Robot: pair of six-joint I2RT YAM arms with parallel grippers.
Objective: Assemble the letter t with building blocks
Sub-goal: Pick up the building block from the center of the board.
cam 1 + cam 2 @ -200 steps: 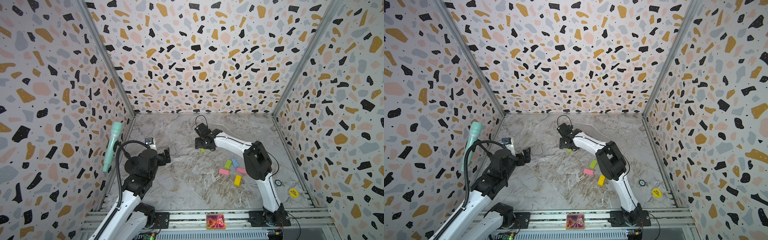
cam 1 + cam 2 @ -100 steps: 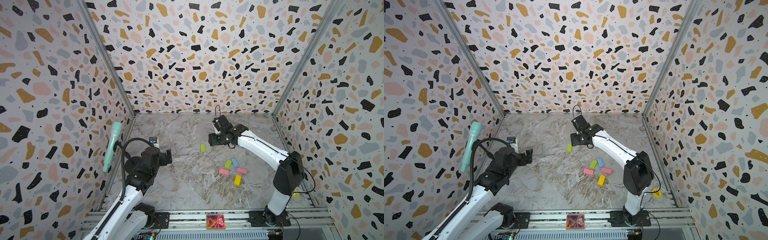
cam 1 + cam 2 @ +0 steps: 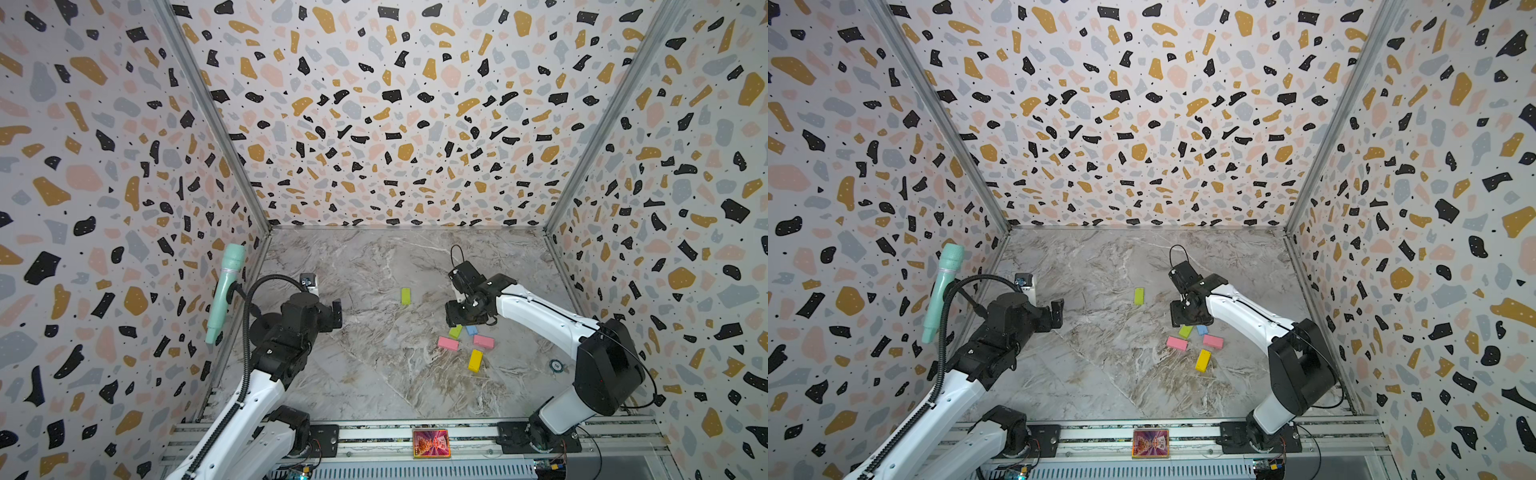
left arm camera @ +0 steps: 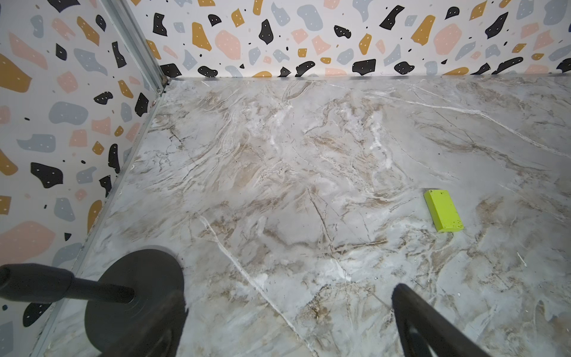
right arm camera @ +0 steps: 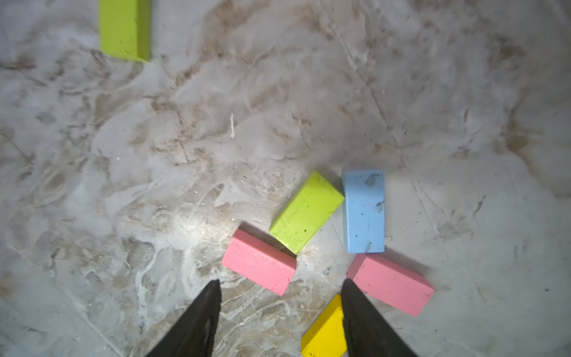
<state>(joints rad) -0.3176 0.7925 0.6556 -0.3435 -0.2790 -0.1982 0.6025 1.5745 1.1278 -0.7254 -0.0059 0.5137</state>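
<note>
Green brick (image 3: 405, 296) is now released well apart from the blue brick (image 3: 471, 330); your half-open, empty right gripper (image 5: 281, 281) may fetch another.

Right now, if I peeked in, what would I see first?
Probably the bunch of bright blocks on the marble table, right by the tip of the right arm: pink, green, blue and yellow. One lime green block lies alone, nearer the middle. The mint-green microphone at the left edge stands out too.

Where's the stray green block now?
In both top views the stray green block lies at table centre, behind and left of the five-block cluster.
</note>
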